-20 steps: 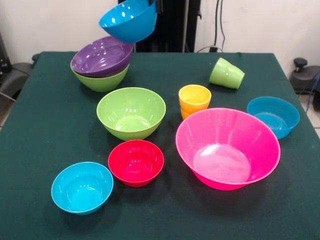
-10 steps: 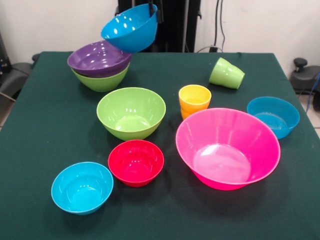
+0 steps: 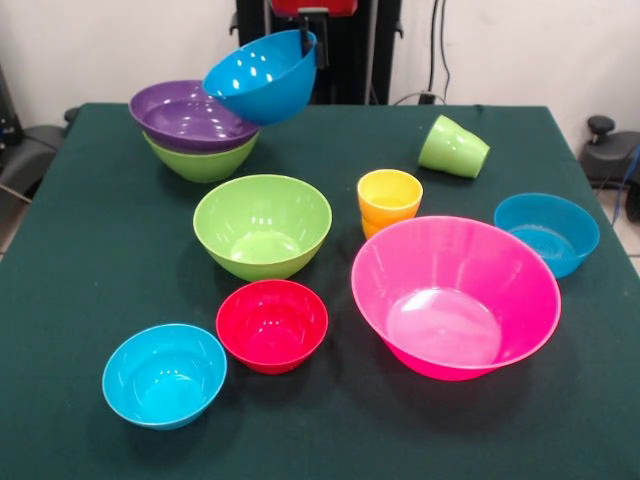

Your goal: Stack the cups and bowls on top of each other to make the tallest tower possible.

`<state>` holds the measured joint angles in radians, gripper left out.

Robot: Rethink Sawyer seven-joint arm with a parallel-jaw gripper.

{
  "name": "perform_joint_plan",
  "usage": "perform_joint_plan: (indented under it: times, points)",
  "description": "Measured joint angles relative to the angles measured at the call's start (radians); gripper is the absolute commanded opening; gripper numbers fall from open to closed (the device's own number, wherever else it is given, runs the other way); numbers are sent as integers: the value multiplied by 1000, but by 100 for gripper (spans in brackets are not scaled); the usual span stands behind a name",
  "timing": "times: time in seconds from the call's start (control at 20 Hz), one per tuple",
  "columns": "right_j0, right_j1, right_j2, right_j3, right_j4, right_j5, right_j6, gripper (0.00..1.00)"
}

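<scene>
A blue bowl (image 3: 260, 78) hangs tilted at the back left, with my gripper (image 3: 311, 45) shut on its right rim. Its lower left side overlaps the rim of the purple bowl (image 3: 185, 112), which sits nested in a lime green bowl (image 3: 200, 162); this pair is the tower. On the cloth stand a second lime green bowl (image 3: 262, 225), a red bowl (image 3: 272, 324), a cyan bowl (image 3: 164, 374), a huge pink bowl (image 3: 455, 295) and another blue bowl (image 3: 546, 233). The yellow-orange cup (image 3: 389, 200) stands upright. The light green cup (image 3: 453, 147) lies on its side.
The dark green table (image 3: 90, 250) ends close behind the nested pair and at both sides. Black equipment (image 3: 605, 150) sits off the right edge, and more of it (image 3: 20, 150) off the left.
The gripper has brought the blue bowl down and slightly right, onto the purple bowl's rim. The purple bowl has shifted left in the lime green one and sits more level.
</scene>
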<state>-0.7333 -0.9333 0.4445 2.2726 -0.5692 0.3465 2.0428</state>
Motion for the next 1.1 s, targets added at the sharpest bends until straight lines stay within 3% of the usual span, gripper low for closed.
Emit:
perform_joint_plan:
  times: [0.4,0.7,0.75,0.9,1.1]
  points:
    - [-11,-28,1,0,11,1,0,0]
    - [-63,-156,60,8,145,58,0,0]
    - [-76,-205,80,9,192,92,0,0]
    - [-87,-267,103,9,243,143,0,0]
    - [-101,-309,128,10,256,169,0,0]
